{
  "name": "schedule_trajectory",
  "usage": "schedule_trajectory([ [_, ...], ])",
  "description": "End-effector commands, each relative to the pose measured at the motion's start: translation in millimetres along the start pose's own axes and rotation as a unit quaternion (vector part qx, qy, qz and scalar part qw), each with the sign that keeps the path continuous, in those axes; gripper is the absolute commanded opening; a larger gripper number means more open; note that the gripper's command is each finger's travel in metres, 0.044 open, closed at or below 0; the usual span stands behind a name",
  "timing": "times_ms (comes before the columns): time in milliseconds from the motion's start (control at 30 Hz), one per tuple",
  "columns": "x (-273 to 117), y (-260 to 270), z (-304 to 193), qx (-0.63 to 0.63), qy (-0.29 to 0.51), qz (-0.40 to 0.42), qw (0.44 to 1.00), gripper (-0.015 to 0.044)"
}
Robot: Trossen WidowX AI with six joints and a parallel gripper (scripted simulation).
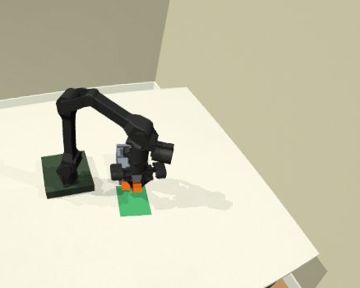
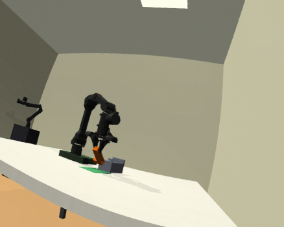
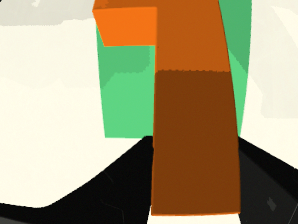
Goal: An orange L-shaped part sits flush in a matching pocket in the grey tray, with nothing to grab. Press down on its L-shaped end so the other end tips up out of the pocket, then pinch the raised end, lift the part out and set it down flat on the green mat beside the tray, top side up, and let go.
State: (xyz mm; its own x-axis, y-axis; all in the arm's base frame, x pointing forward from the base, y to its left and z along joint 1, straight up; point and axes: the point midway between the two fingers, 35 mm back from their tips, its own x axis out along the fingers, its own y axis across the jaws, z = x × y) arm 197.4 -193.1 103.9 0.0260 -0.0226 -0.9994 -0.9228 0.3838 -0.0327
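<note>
White is the tabletop [image 1: 219,239] [image 2: 146,201], on which the black arm [image 1: 112,111] [image 2: 85,123] is mounted, reaching toward about three o'clock in the top view. Next in size comes the green mat [image 1: 134,206] [image 2: 91,170] [image 3: 125,115], seen at about six o'clock from the grey tray [image 1: 121,158] [image 2: 117,167]. Smaller again, the orange L-shaped part [image 1: 136,187] [image 2: 97,155] [image 3: 195,125] is held tilted in the air, out of its pocket and by the mat's twelve o'clock edge in the top view. Its long leg is pinched between the fingers of the gripper [image 1: 139,183] [image 2: 99,150] [image 3: 195,175], while the foot is pointed toward nine o'clock at the far end in the wrist view. The part is judged light, stiff and not easily broken; its flat, smooth-looking sides might let it pivot if the foot were knocked. The hold is best kept square on the long leg's parallel sides, near the end away from the foot, and the foot end should be lowered gently first so that the part can be laid flat.
</note>
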Motion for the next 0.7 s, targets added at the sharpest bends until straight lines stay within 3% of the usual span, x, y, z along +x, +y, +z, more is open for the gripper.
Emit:
schedule_trajectory([
  [0,7.8,1.5,0.7,-0.001,-0.002,0.003,1.000,0.0000],
  [667,32.3,2.0,1.0,-0.001,-0.002,0.003,1.000,0.0000],
])
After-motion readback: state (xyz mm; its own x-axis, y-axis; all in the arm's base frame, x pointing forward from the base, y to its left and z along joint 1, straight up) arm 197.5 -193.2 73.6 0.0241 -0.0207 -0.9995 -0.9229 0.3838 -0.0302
